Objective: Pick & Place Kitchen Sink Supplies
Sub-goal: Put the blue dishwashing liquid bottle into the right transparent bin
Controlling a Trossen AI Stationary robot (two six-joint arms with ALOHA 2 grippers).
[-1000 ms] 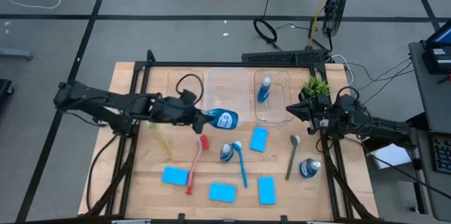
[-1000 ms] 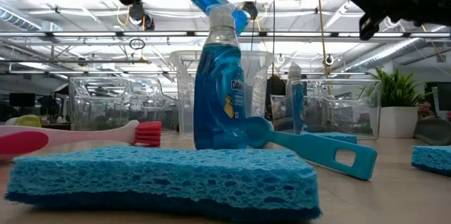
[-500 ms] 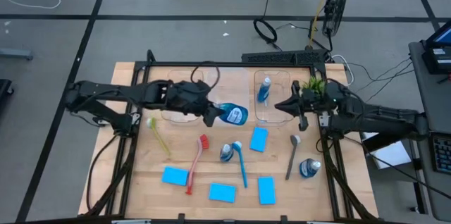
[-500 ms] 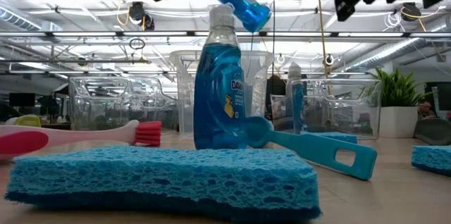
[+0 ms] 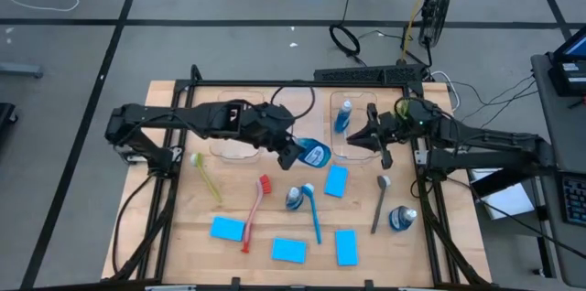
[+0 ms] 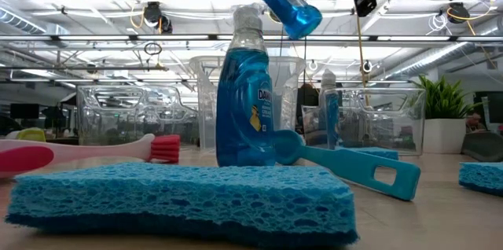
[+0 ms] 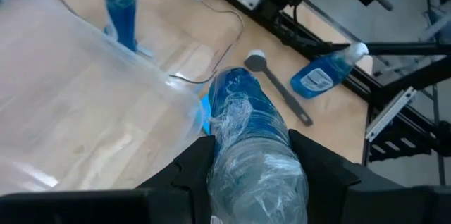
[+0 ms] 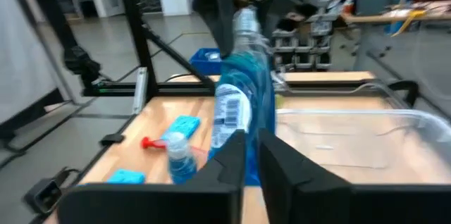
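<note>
My left gripper (image 5: pixel 293 151) is shut on a blue bottle (image 5: pixel 315 155) and holds it in the air over the table's middle, near the front of the bins. My right gripper (image 5: pixel 365 136) hovers shut over the right bin (image 5: pixel 355 149), pointing at that bottle from the right without touching it. A second bottle (image 5: pixel 343 114) stands in the right bin, a third (image 5: pixel 294 198) stands on the table and a fourth (image 5: pixel 403 218) stands at the table's right. Several blue sponges (image 5: pixel 288 251) and the red (image 5: pixel 256 209), blue (image 5: pixel 313 215), yellow-green (image 5: pixel 205 177) and grey (image 5: pixel 380 201) brushes lie flat on the wood. My left gripper pinches the bottle's body (image 7: pixel 248 136) between its two fingers (image 7: pixel 190 171), on the end toward the cap; the cap itself is hidden. The fingers come from the table's left, along the bottle. It is lifted clear and tilted, base (image 6: pixel 302 22) pointing down and right.
Three clear bins (image 5: pixel 240 126) stand in a row along the far side. A potted plant (image 5: pixel 409 111) stands at the far right, beside the right arm. The upright bottle and blue brush lie just below the held bottle. Bare wood shows at the left near corner.
My left gripper has carried the bottle toward the table's right, still tilted and clear of the table. My right gripper has moved left, from beside the plant to over the right bin, toward the held bottle.
</note>
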